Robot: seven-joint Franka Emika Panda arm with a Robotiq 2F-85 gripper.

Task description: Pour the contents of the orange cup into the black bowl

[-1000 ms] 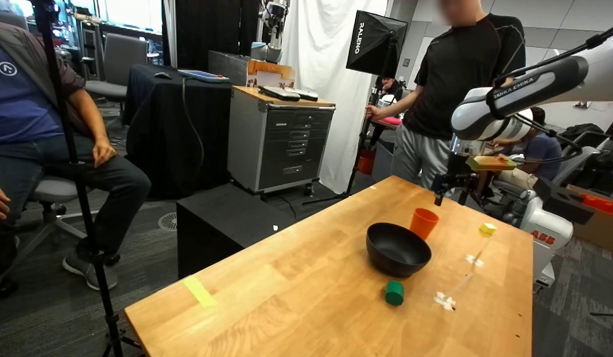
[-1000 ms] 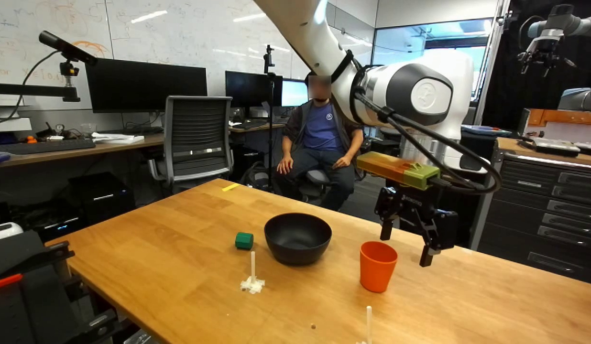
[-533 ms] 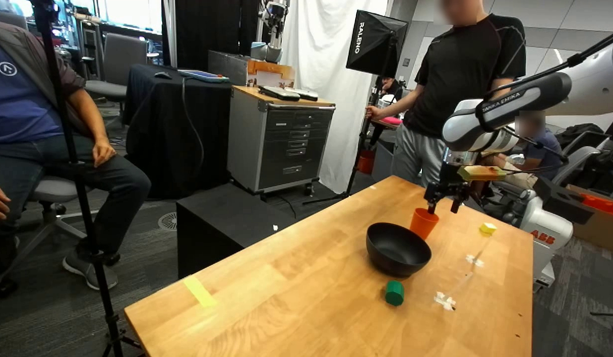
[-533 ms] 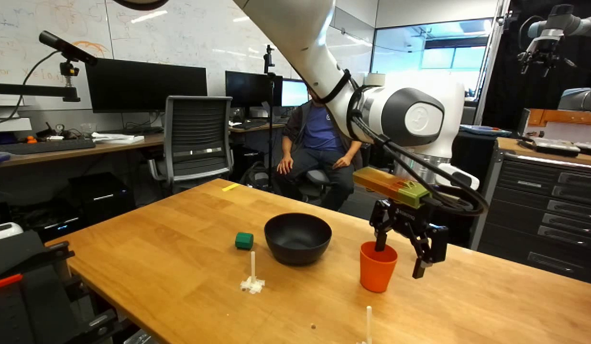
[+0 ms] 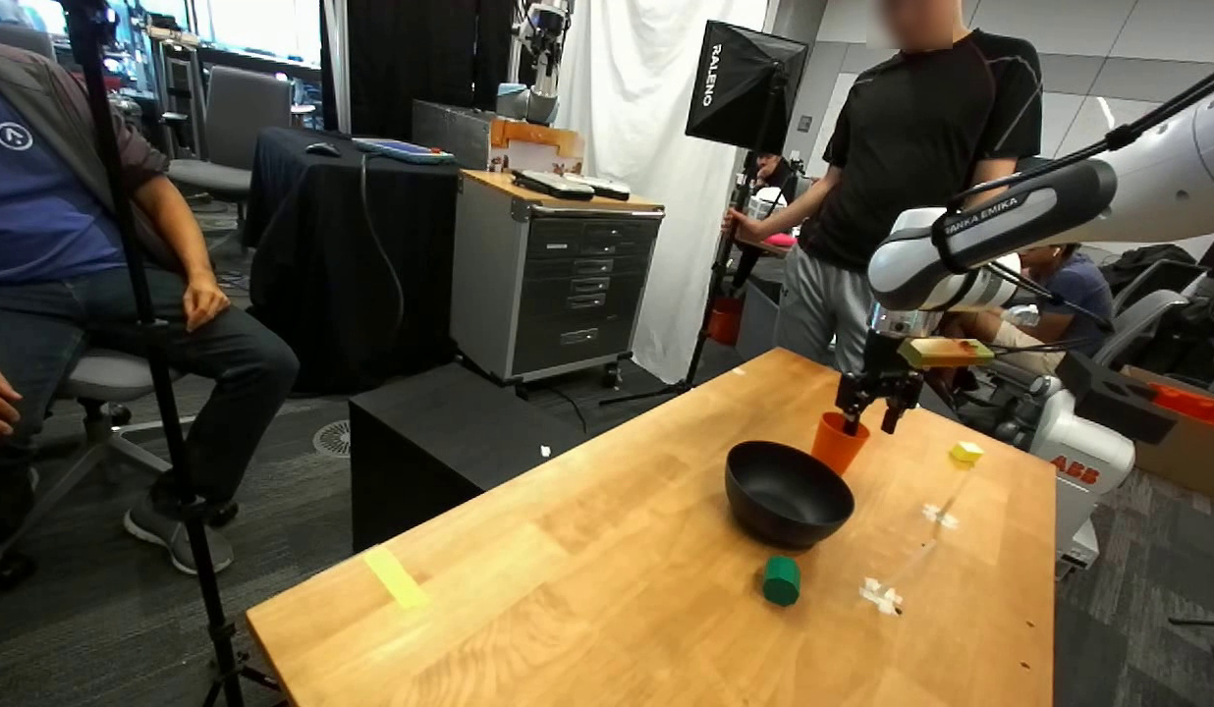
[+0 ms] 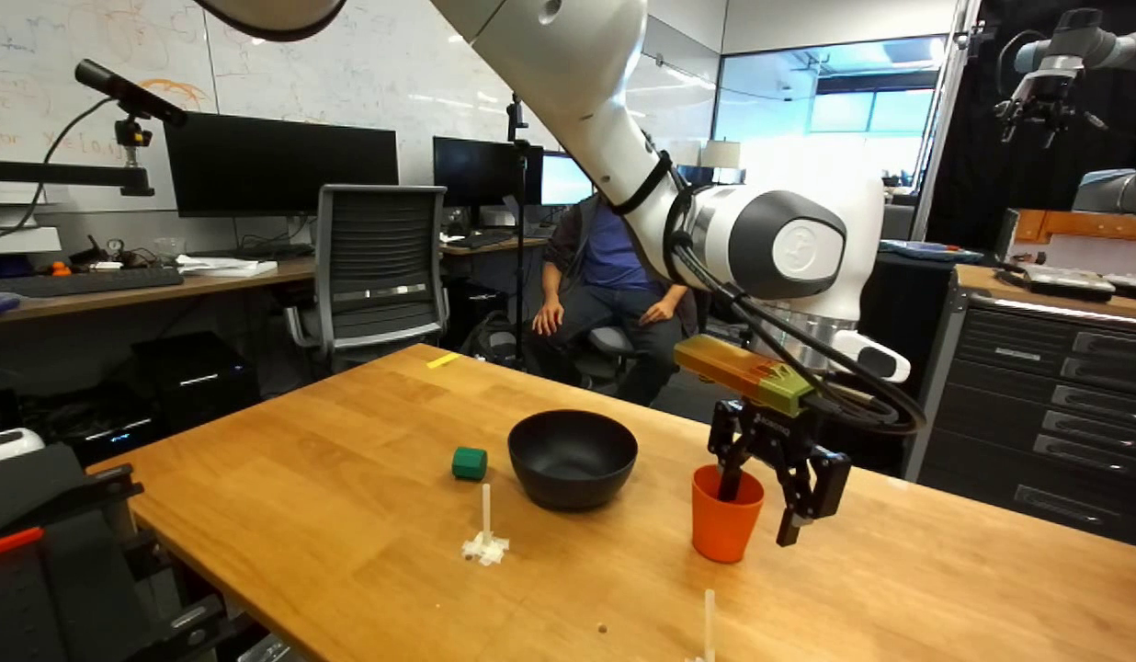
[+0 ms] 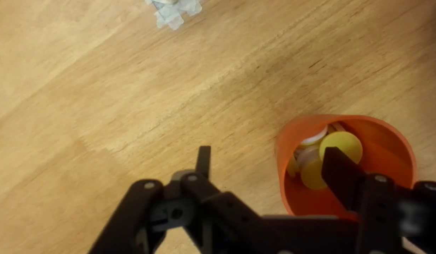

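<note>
Surface [image 6: 375, 515] carries bowl [image 6: 573, 487], left and slightly far of the upright cup [image 6: 722, 533] in an exterior view. Cup's right wall sits between spread, unloaded jaws: one finger [image 6: 730, 484] in the mouth, the other outside, right. Next, probably: close on wall. Discs [image 7: 342, 141] inside, wrist view.

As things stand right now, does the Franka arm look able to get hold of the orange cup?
Likely yes. The open end effector has one finger inside the orange cup and the other outside, so they straddle its wall; I see nothing else between them blocking a close.
</note>
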